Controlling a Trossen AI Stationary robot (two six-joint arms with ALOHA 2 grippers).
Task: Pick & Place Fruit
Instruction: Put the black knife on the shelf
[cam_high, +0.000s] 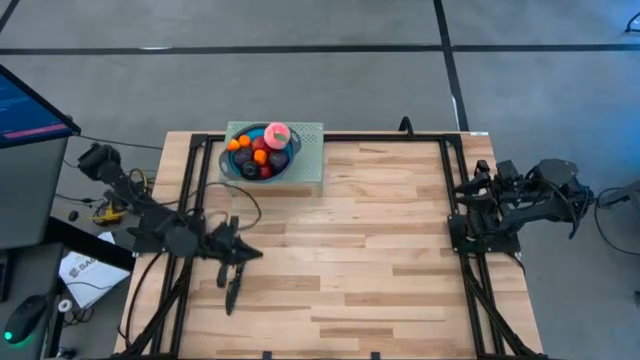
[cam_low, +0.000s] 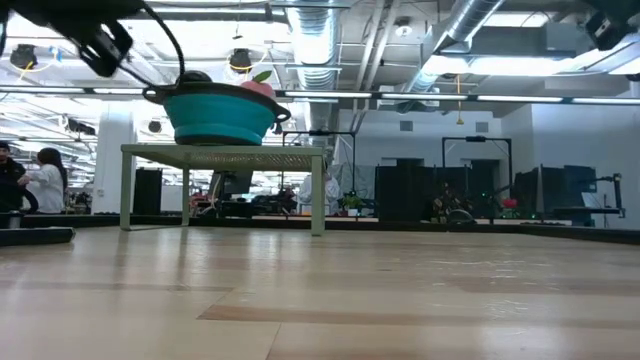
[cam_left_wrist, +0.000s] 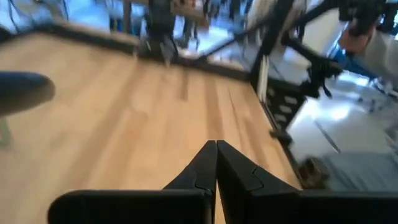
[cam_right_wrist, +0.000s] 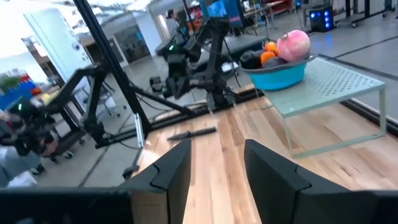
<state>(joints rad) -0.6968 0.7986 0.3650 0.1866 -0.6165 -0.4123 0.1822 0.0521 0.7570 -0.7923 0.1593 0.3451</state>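
The fruit (cam_high: 264, 150) fills a blue bowl (cam_high: 248, 168): a pink piece (cam_high: 278, 133), small orange ones, red ones and dark purple ones. The bowl stands on a pale green perforated stand (cam_high: 308, 160) at the table's far edge, left of the middle. It also shows in the right wrist view, with the pink piece (cam_right_wrist: 292, 45) on top. My left gripper (cam_high: 250, 253) is shut over the table's left part, pointing right and holding nothing. My right gripper (cam_right_wrist: 214, 165) is open at the table's right edge, far from the bowl.
A long black knife (cam_high: 232, 292) lies flat on the wood just near-side of my left gripper, and it shows as the knife (cam_right_wrist: 191, 132) in the right wrist view. Black frame rails (cam_high: 450, 200) run along the table's left and right sides. People stand in the room beyond.
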